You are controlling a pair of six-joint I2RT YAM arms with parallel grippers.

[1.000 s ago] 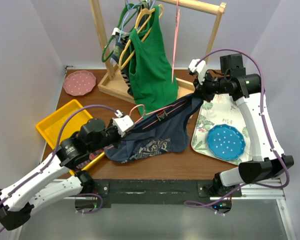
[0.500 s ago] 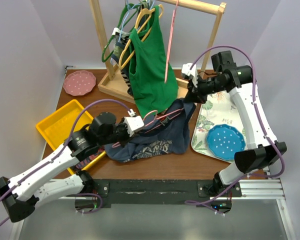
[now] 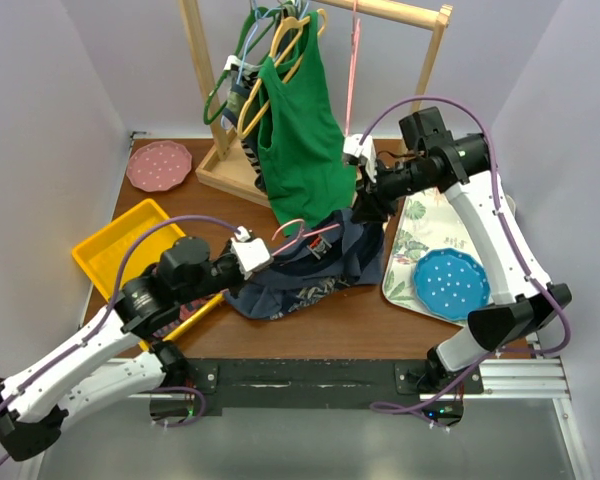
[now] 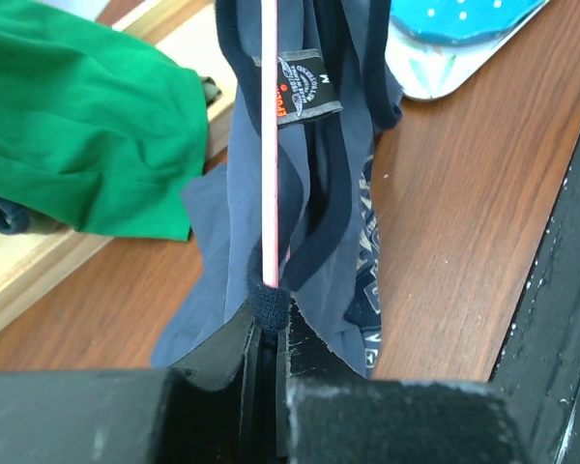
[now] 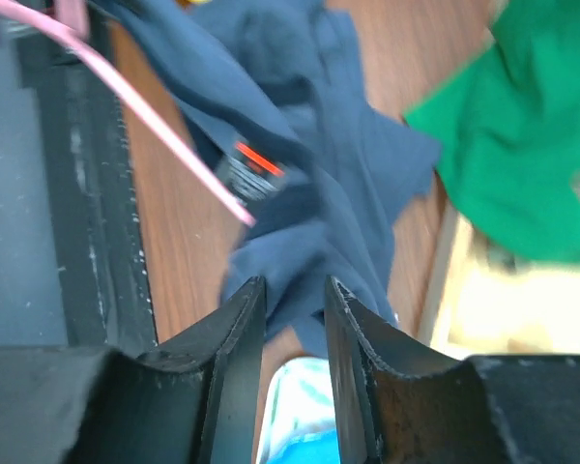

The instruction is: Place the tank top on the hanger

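Observation:
The navy tank top (image 3: 300, 285) lies bunched at the table's middle, its upper part lifted. My left gripper (image 3: 255, 252) is shut on the thin pink hanger (image 3: 298, 232) together with a dark strap of the top. In the left wrist view the hanger wire (image 4: 269, 145) runs straight up from my gripper (image 4: 268, 314) through the top (image 4: 319, 193), by its neck label. My right gripper (image 3: 365, 195) has the top's far edge loose between its jaws. In the right wrist view its jaws (image 5: 292, 300) stand narrowly apart with navy fabric (image 5: 300, 174) between the tips, and the hanger (image 5: 164, 126) crosses at upper left.
A wooden rack (image 3: 420, 15) at the back holds a green tank top (image 3: 300, 140), yellow and green hangers and another pink one (image 3: 352, 70). A yellow tray (image 3: 115, 255) and pink plate (image 3: 160, 165) sit left. A floral tray (image 3: 425, 240) with a blue plate (image 3: 452, 282) sits right.
My right gripper has moved left and down toward the left one, so the stretched top has gone slack and bunched. My left gripper has barely moved and still holds the hanger.

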